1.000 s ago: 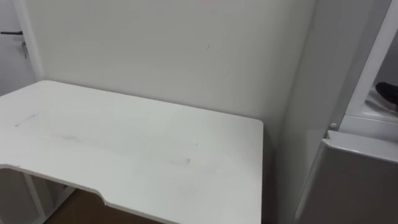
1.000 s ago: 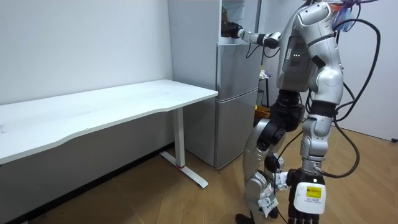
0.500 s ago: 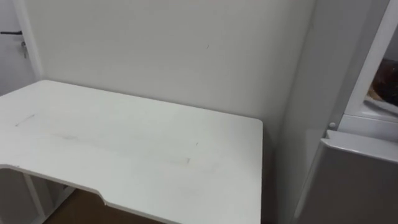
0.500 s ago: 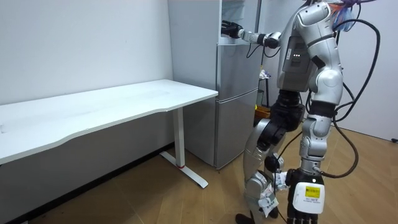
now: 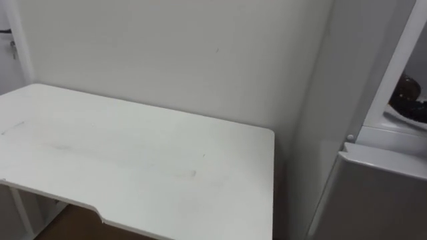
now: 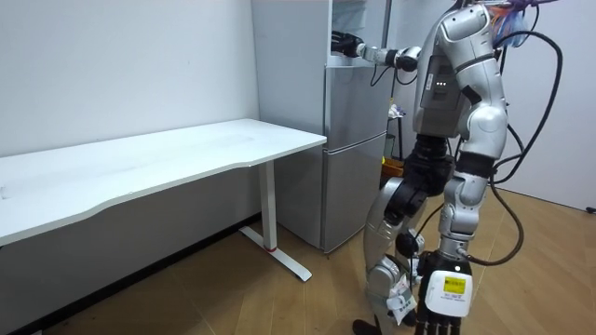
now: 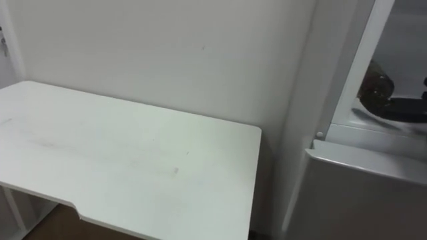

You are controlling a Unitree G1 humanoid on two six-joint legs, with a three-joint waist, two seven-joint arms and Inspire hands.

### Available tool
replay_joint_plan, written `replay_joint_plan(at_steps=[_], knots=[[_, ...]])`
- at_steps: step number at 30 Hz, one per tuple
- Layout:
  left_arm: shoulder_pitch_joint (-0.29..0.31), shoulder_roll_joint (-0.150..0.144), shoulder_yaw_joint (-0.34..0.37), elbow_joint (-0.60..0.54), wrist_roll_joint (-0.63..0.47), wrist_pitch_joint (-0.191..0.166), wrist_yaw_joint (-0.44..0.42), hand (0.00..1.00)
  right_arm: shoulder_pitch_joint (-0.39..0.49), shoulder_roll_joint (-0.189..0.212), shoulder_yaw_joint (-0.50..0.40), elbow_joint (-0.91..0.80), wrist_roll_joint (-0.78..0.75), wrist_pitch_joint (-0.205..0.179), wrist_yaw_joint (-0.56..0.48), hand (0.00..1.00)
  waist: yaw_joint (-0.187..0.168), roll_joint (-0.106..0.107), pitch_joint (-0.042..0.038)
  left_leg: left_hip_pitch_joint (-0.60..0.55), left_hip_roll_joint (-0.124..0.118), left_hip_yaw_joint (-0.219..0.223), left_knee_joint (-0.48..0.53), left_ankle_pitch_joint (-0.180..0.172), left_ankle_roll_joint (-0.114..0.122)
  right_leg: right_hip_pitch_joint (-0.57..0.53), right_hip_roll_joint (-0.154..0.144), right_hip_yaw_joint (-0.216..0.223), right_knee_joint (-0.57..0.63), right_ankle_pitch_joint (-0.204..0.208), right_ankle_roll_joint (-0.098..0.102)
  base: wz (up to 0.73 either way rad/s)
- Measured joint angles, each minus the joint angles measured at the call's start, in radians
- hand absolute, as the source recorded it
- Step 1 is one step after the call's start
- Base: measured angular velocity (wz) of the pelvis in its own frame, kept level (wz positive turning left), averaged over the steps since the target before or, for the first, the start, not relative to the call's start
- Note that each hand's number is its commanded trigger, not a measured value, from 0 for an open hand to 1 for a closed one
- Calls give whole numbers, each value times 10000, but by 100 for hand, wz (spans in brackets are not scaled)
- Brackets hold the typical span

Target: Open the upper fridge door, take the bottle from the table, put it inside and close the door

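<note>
Change: head camera has swung slightly right, so the table [image 5: 133, 160] sits further left and more of the upper fridge [image 7: 390, 63] interior shows; in the room view the low-hanging arm has drifted a little toward the room view's left.
Bottle: a dark, brownish rounded shape [image 7: 375, 83] inside the upper compartment, on its pale floor, at the far tip of the reaching hand.
Right hand: [image 7: 408, 107] is stretched out level from the shoulder into the open compartment, just right of the bottle and seemingly touching it; it is open and has let go of the bottle.
Left hand: [image 6: 441, 296] hangs idle beside the near leg, fingers loose and pointing down.
Stance: upright, facing the fridge, table well to its left.
Step, as I judge: setting the bottle down, nearly done.
Doing it well: make sure the bottle rests fully on the floor, well behind the front lip above the lower door [image 7: 360, 187]; draw the hand straight back toward the near side without brushing the bottle over.
</note>
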Motion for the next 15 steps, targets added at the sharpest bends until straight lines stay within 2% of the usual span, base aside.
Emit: replay_joint_plan(at_steps=[6, 10, 13, 15], knots=[[4, -39, 3, -340, 30, -7, 7, 0, 946, 33, -280, -1519, -90, 179, 1, 0, 27, 20, -3, 472, 2, 203, -397, -8, -8, 258, -21, 70, -23, -50, 35, -9], [-1, -174, 5, -362, 29, -159, -2, 0, 1771, 35, -353, -3046, -440, 258, -19, 0, -109, 45, 10, 861, 9, 418, -723, -11, -22, 417, 6, 298, -59, -124, 67, -13], [-13, -201, 4, -544, 32, -191, -31, 0, 1941, 37, -346, -3579, -444, 316, -73, 0, -266, 2, -13, 945, 9, 487, -845, -11, -26, 439, 23, 361, -143, -124, 72, -10], [-39, -202, -6, -562, 36, -313, -55, 0, 2014, 45, -344, -3900, -540, 412, -250, 0, -338, 18, 10, 1042, 6, 542, -884, -12, -26, 484, 11, 369, -143, -126, 80, -5]])
